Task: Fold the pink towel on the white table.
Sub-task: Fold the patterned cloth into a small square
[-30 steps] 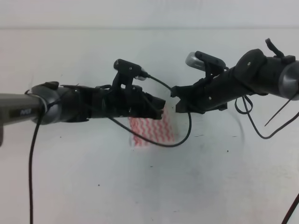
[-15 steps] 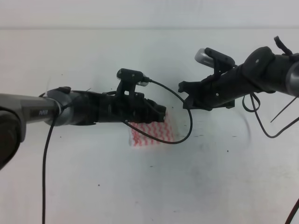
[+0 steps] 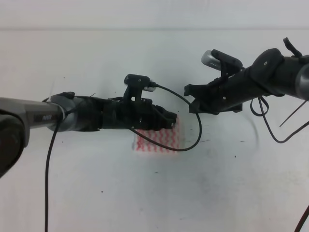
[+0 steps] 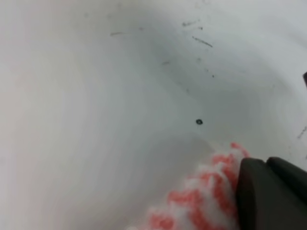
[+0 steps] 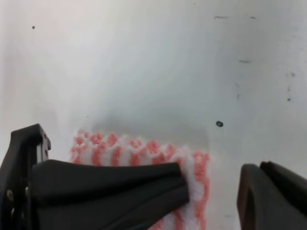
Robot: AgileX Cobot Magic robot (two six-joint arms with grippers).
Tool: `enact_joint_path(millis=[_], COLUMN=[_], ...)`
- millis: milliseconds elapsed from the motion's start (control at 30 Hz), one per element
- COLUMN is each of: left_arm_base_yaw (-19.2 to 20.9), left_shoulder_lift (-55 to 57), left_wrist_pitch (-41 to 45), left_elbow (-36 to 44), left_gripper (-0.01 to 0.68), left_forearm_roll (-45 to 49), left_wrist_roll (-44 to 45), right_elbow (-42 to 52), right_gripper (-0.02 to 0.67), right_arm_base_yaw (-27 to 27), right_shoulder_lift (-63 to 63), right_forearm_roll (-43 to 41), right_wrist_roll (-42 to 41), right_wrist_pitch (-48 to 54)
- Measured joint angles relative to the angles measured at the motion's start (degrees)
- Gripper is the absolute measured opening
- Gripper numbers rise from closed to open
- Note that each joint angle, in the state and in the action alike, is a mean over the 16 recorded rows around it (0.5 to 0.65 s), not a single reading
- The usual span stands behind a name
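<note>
I see the pink towel (image 3: 159, 141) lying as a small folded pad on the white surface (image 3: 96, 193), under my left end effector (image 3: 169, 120); I cannot tell that jaw's gap. The right end effector (image 5: 211, 191) stands closed, empty. The cloth looks soft and limp, so I'd pinch a free edge or corner.

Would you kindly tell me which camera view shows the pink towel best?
The exterior high view: the pink towel lies compact, partly under the left arm. The right wrist view shows one edge behind a dark finger; the left wrist view shows a blurred corner.
</note>
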Motion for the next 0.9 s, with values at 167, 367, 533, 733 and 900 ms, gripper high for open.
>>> enact_joint_path(millis=[167, 367, 533, 733, 900], left_arm_base_yaw=[-0.01, -0.01, -0.01, -0.01, -0.01], left_shoulder_lift=[-1.7, -7.66, -16.53, -30.58, -43.52], left_wrist_pitch=[-0.24, -2.86, -8.23, -17.93, -26.3], left_elbow=[-0.69, -1.41, 0.04, 6.15, 15.38], left_gripper=[-0.005, -0.005, -0.005, -0.004, -0.003], left_forearm_roll=[0.59, 4.14, 7.57, 10.67, 10.61], left_wrist_roll=[0.61, -1.89, -5.15, -8.53, -9.11], right_elbow=[0.0, 0.17, 1.64, 6.55, 13.26], right_gripper=[-0.018, -0.018, -0.018, -0.018, -0.018], right_arm_base_yaw=[0.0, 0.03, 0.06, 0.09, 0.09], right_shoulder_lift=[-0.8, -4.36, -10.98, -21.98, -31.27], right_forearm_roll=[-0.89, -4.2, -8.52, -12.77, -14.05], right_wrist_roll=[-0.01, 0.88, 2.43, 4.26, 4.89], right_wrist_pitch=[0.35, 1.64, 2.52, 2.52, 1.31])
